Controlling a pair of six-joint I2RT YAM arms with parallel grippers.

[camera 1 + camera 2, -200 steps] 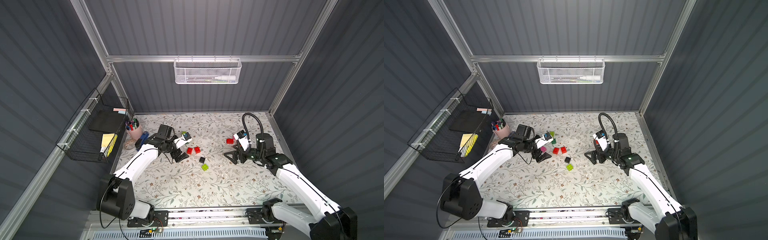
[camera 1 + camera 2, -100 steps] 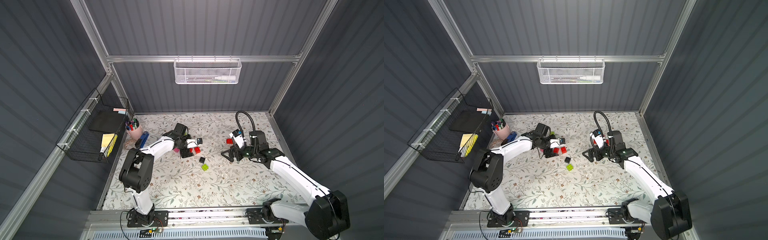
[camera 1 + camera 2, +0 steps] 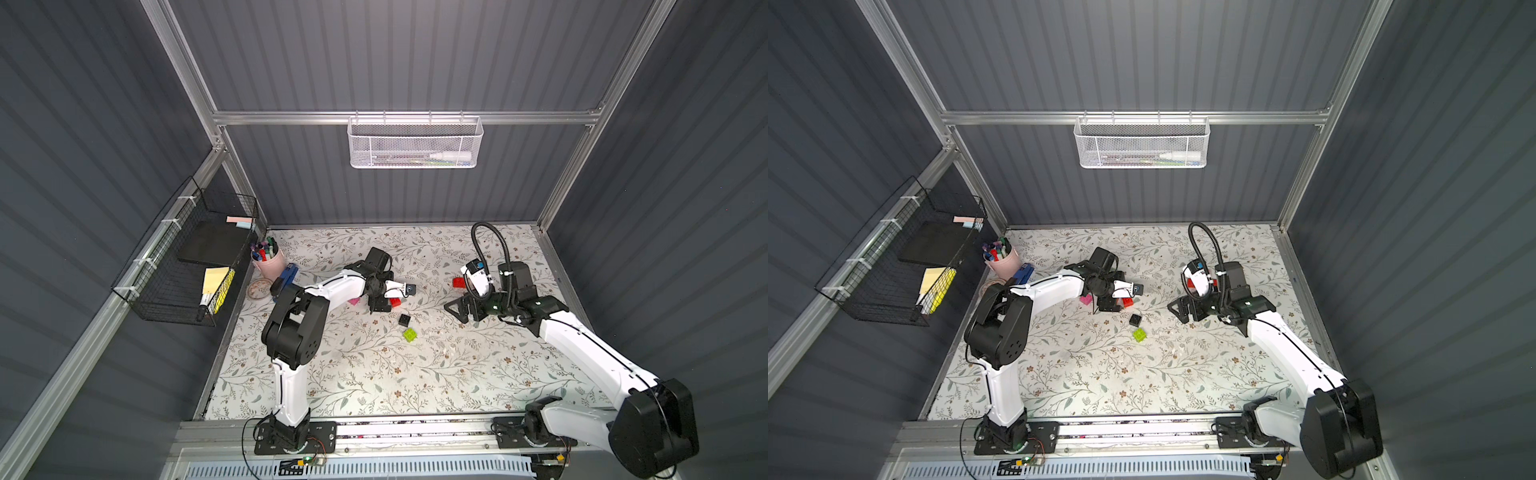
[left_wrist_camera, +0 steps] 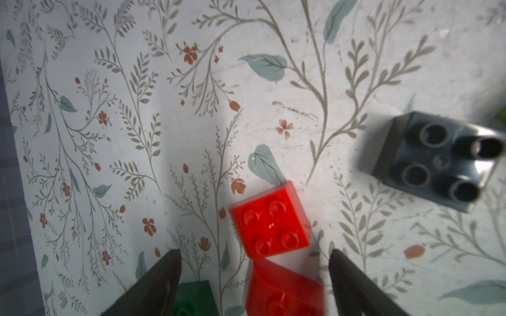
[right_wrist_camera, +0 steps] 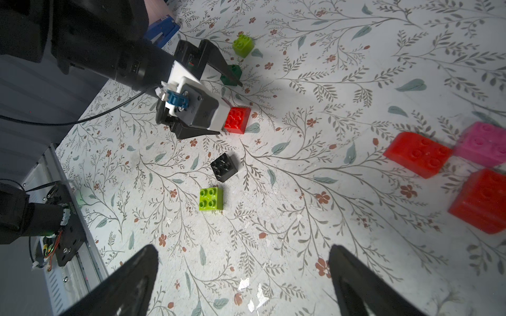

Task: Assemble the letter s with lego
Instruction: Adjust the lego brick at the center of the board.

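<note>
Nearby, a glossy red four-stud brick (image 4: 269,223) lies before the parted left tool (image 4: 254,253).

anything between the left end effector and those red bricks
Nothing visible. The open left end effector straddles one red brick; a second red brick lies just past its tips. A dark green brick sits beside one finger.

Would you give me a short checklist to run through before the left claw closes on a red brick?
1. Left claw open: ok.
2. Red brick between its jaws: ok, though partly cut off at the picture's edge.
3. Dark green brick clear of the claw: not ok, it sits right beside one finger.
4. Second red brick apart from the first: cannot tell, their corners look very close.
5. Right claw open, empty and well away: ok.
</note>
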